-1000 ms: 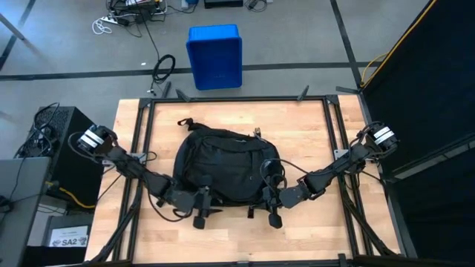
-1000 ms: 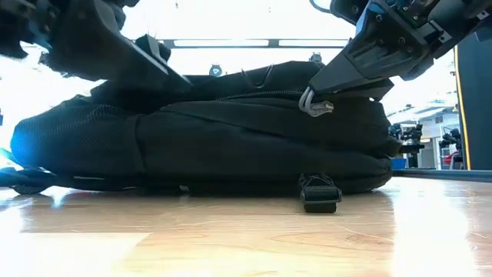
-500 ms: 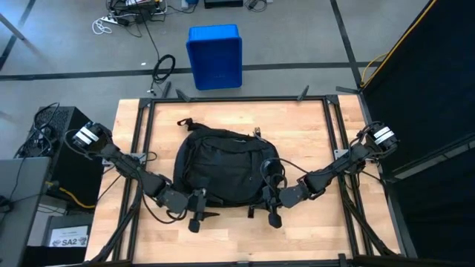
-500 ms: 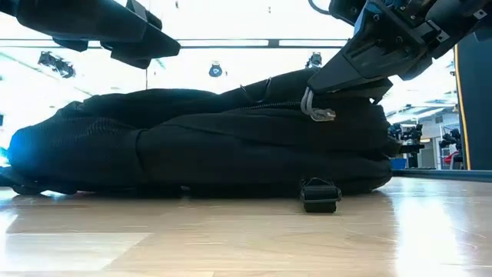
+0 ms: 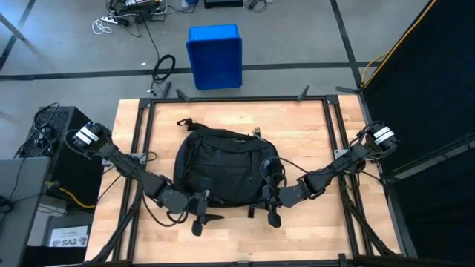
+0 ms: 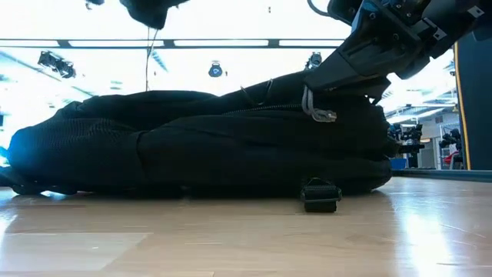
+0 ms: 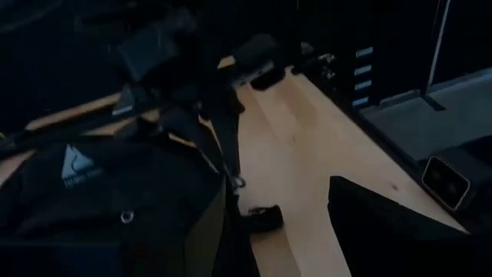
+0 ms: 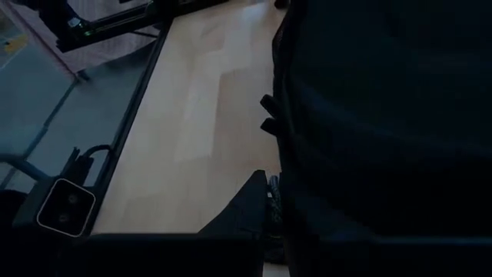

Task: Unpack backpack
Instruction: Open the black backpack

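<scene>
The black backpack [image 5: 223, 167] lies flat on the wooden table, its pale triangular logo [image 7: 77, 165] showing in the left wrist view. My right gripper [image 6: 311, 81] is shut at the backpack's top, near its near right corner [image 5: 272, 211]. A grey zip pull loop [image 6: 319, 111] hangs just under its fingertips. My left gripper [image 5: 206, 219] hovers open off the backpack's near left corner, above the table, touching nothing. Bare wood shows between its fingers [image 7: 384, 223] in the left wrist view. My right gripper holds the backpack at its zip line on top [image 6: 307, 91], pinched between the shut fingers. The fingers slant down from the table's right side. They hide whether they hold fabric or the pull. The fabric rises toward them; the rest lies on the table.
A strap buckle [image 6: 319, 195] lies on the wood before the backpack's near side. Black frame rails [image 5: 145, 148] run along the table's edges. A blue bin [image 5: 214, 55] stands on the floor beyond the far edge. Bare wood [image 5: 237, 241] lies toward the near edge.
My left gripper has risen off the backpack's top left and drawn back a little toward the table's near edge, almost leaving the low view. The backpack stays where it was, its right top still held up.
</scene>
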Tool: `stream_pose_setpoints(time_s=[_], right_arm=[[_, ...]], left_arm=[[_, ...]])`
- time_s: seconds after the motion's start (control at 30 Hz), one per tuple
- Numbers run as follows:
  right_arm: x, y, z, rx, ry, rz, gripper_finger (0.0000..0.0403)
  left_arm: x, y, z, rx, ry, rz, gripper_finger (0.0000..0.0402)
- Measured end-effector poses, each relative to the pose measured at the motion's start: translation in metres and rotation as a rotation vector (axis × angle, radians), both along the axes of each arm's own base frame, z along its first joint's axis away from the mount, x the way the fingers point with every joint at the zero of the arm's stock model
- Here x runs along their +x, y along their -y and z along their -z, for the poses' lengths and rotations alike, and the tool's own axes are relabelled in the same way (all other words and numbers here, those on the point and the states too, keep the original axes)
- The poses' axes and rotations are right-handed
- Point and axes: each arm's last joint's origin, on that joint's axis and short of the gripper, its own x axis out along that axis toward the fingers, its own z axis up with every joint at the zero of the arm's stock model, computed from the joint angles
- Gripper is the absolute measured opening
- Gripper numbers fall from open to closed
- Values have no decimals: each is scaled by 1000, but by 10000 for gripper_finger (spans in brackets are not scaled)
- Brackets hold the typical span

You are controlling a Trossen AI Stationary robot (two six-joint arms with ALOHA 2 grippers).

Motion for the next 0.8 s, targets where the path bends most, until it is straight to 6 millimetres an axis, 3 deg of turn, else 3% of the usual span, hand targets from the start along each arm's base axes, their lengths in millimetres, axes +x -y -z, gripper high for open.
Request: stream_pose_setpoints(time_s=[0.3, 0.8], right_arm=[[0, 0, 0, 12, 1, 5, 1], [0, 0, 0, 14, 1, 6, 1]], left_arm=[[5, 3, -12, 149, 8, -36, 201], [10, 6, -14, 167, 30, -69, 219]])
